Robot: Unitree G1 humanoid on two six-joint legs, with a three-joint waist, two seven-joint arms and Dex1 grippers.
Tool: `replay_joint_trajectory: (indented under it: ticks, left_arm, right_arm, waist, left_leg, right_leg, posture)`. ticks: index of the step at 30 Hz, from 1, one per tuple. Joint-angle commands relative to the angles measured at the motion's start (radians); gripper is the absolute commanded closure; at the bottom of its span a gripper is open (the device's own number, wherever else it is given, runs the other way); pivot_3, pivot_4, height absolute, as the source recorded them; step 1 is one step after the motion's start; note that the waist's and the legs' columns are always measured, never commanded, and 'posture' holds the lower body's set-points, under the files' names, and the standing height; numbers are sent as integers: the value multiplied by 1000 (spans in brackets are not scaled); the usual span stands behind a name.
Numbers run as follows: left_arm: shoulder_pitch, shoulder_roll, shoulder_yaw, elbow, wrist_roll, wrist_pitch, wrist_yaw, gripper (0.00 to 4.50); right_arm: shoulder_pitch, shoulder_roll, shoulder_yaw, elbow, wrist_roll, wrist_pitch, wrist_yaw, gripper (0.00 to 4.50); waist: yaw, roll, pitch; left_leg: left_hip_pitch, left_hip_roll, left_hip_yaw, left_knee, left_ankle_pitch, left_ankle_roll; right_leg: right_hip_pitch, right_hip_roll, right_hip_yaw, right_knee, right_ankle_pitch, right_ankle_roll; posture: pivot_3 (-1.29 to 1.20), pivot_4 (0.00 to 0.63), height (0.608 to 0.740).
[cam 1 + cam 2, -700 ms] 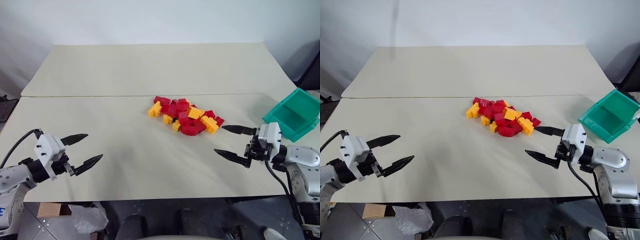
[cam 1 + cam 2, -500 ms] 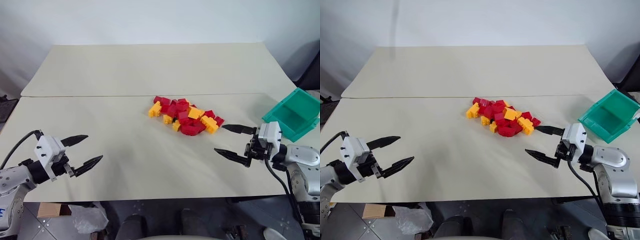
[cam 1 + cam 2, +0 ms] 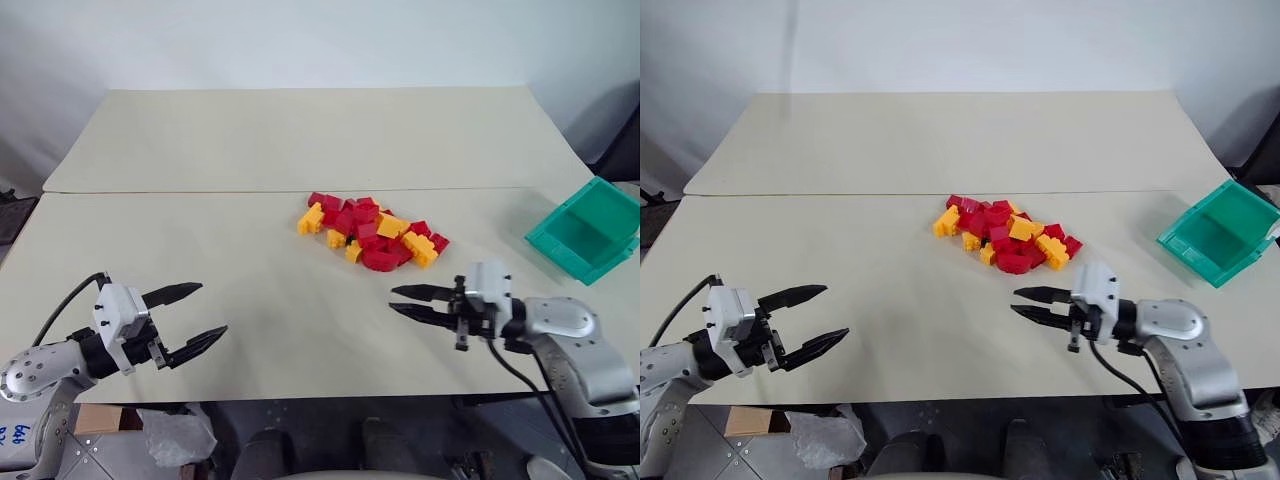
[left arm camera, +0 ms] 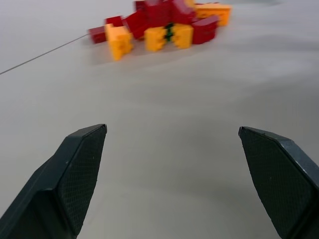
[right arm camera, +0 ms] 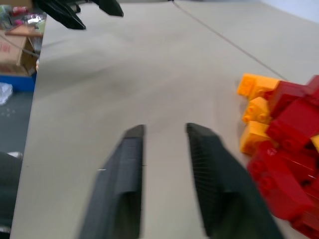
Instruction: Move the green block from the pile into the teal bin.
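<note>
The pile (image 3: 370,232) of red and yellow-orange bricks lies mid-table. A dark sliver of the green block (image 4: 169,33) shows between two yellow bricks on the pile's near side; the rest of it is hidden. The teal bin (image 3: 610,205) sits tilted at the table's right edge. My right gripper (image 3: 394,300) hovers in front of the pile, pointing left. Its fingers (image 5: 132,164) stand a narrow gap apart with nothing between them. My left gripper (image 3: 212,309) is wide open near the front left, well away from the pile (image 5: 284,144).
A seam (image 3: 200,192) runs across the beige tabletop behind the pile. The table's front edge (image 3: 300,397) lies just below both grippers. A cardboard box (image 3: 100,418) and a plastic bag (image 3: 175,435) lie on the floor below it.
My right gripper has swung left from beside the bin to in front of the pile, and its fingers have narrowed from wide open. The left gripper has shifted slightly right.
</note>
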Motion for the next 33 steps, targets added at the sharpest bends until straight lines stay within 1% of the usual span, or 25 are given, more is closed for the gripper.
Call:
replay_joint_trajectory:
  ticks: [1, 3, 5, 7, 11, 13, 15, 16, 24, 28, 33]
  left_arm:
    - [-27, 2, 5, -8, -8, -26, -1, 0]
    - [-55, -2, -8, 0, -2, -17, 19, 0]
    - [-76, -3, -27, 2, -4, 31, 50, 0]
    - [-92, -11, -45, 2, 5, 38, 66, 0]
    - [-112, -29, -69, -6, 11, 52, 101, 0]
    - [-122, -34, -78, -13, 11, 65, 117, 0]
    - [-136, -38, -82, -14, 9, 86, 140, 0]
    - [-144, -42, -83, -13, 5, 90, 146, 0]
    - [-205, -64, -120, 3, 13, 99, 163, 0]
    - [-228, -71, -144, 13, 18, 98, 164, 0]
    - [-251, -68, -160, 27, 22, 97, 156, 0]
  right_arm:
    - [-77, 55, 66, 25, -83, 29, -99, 4456]
    - [-143, 107, 118, 85, -148, 35, -156, 4456]
    - [-224, 188, 164, 175, -221, 18, -236, 4456]
    - [-299, 265, 187, 272, -290, 2, -333, 4456]
    - [-422, 382, 189, 444, -375, -35, -477, 4456]
    - [-461, 410, 176, 493, -394, -41, -526, 4456]
    - [-485, 412, 165, 534, -414, -60, -554, 4456]
    - [-499, 409, 153, 560, -427, -102, -579, 4456]
    - [-602, 354, 65, 749, -453, -127, -666, 4456]
    - [-628, 305, 24, 842, -440, -128, -649, 4456]
    - [-614, 240, -7, 869, -428, -151, -601, 4456]
  waist:
    - [-3, 0, 0]
    - [-4, 0, 0]
    - [-3, 0, 0]
    - [-8, 0, 0]
    - [-7, 0, 0]
    - [-6, 0, 0]
    - [-4, 0, 0]
    - [-4, 0, 0]
    - [-8, 0, 0]
    - [-10, 0, 0]
    - [-16, 0, 0]
  left_leg:
    - [0, 0, 0, 0, 0, 0]
    - [0, 0, 0, 0, 0, 0]
    - [0, 0, 0, 0, 0, -1]
    - [0, 0, 0, 0, 0, -1]
    - [-1, 0, 1, 0, 0, -2]
    - [-1, 0, 1, 1, 0, -2]
    - [-2, -1, 1, 1, 0, -1]
    - [-2, -1, 1, 1, 0, -1]
    - [-2, -1, 1, 1, 0, -1]
    - [-2, -1, 1, 1, 0, -1]
    - [-2, 0, 2, 1, 0, -1]
  right_leg:
    - [0, 0, 0, 0, 0, 0]
    - [0, 0, 0, 1, 0, -1]
    - [-1, 0, 0, 1, 0, -1]
    - [-1, 0, -1, 2, 0, -1]
    - [-4, 1, -3, 8, 0, -1]
    - [-4, 1, -6, 10, 0, -1]
    - [-4, 0, -10, 10, 0, 0]
    - [-4, 0, -11, 10, 0, 0]
    - [-4, 0, -14, 10, 0, 0]
    - [-3, 0, -14, 10, 0, 0]
    - [-3, 1, -14, 9, 0, 0]
  posture:
    - [0, 150, 740]
    - [0, 150, 740]
    - [0, 150, 740]
    - [0, 150, 740]
    - [0, 150, 740]
    - [0, 150, 740]
    - [0, 150, 740]
    - [0, 150, 740]
    - [0, 150, 740]
    - [0, 150, 740]
    - [0, 150, 740]
